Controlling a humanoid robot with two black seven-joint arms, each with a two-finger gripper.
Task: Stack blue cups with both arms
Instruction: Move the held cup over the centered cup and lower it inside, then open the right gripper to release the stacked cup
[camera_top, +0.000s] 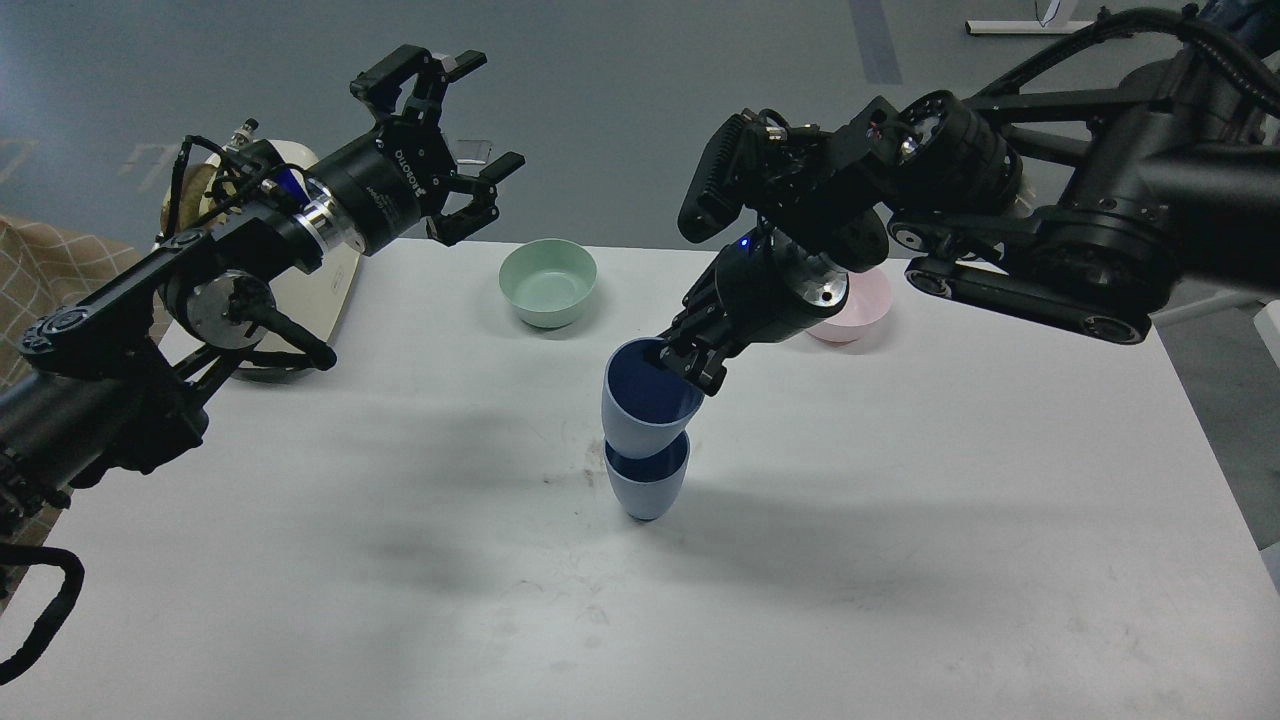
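My right gripper (690, 365) is clamped on the rim of the upper blue cup (645, 405), one finger inside its dark mouth. That cup tilts, its base held above the mouth of the lower blue cup (645, 490), which stands on the white table (900, 560) near the middle. My left gripper (460, 130) hangs spread wide and empty, raised over the far-left part of the table. Behind the cups sit a mint-green bowl (548, 283) and, partly hidden by my right arm, a pink bowl (860, 305).

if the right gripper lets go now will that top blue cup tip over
It might: the top blue cup is still held above the lower blue cup. It is tilted, so it may wobble. The right gripper pinches its rim.
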